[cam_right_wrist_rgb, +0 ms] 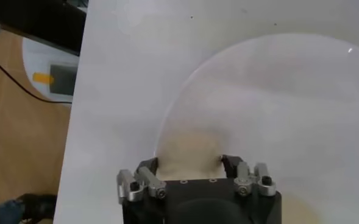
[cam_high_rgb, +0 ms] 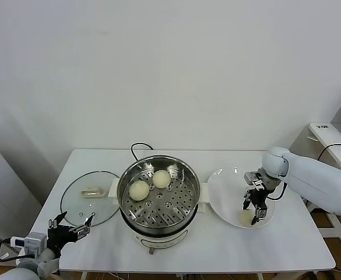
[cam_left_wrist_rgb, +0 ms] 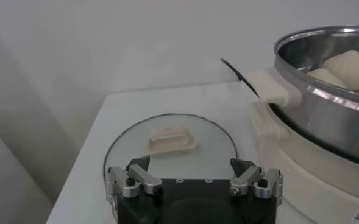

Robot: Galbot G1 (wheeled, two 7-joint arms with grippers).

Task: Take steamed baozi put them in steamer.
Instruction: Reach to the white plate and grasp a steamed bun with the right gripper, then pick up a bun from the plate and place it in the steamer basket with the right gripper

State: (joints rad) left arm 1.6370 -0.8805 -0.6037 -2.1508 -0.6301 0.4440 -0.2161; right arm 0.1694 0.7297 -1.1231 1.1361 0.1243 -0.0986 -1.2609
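Two steamed baozi (cam_high_rgb: 139, 189) (cam_high_rgb: 161, 179) are sitting side by side on the perforated tray inside the steamer (cam_high_rgb: 158, 198), mid-counter (cam_high_rgb: 217, 245); I am counting two more baozi (cam_high_rgb: 246, 216) on the white plate (cam_high_rgb: 225, 181); no other showing; I judge the job about half done. My right claw (cam_high_rgb: 256, 207) is hanging over one of those buns, fingers straddling it, not yet clenched. Left claw (cam_high_rgb: 71, 226) is idling spread wide beside the glass lid (cam_high_rgb: 77, 201).

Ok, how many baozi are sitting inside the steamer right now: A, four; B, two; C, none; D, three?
B: the head view shows two baozi on the perforated tray of the steamer, while another bun is on the white plate under the right pincer.
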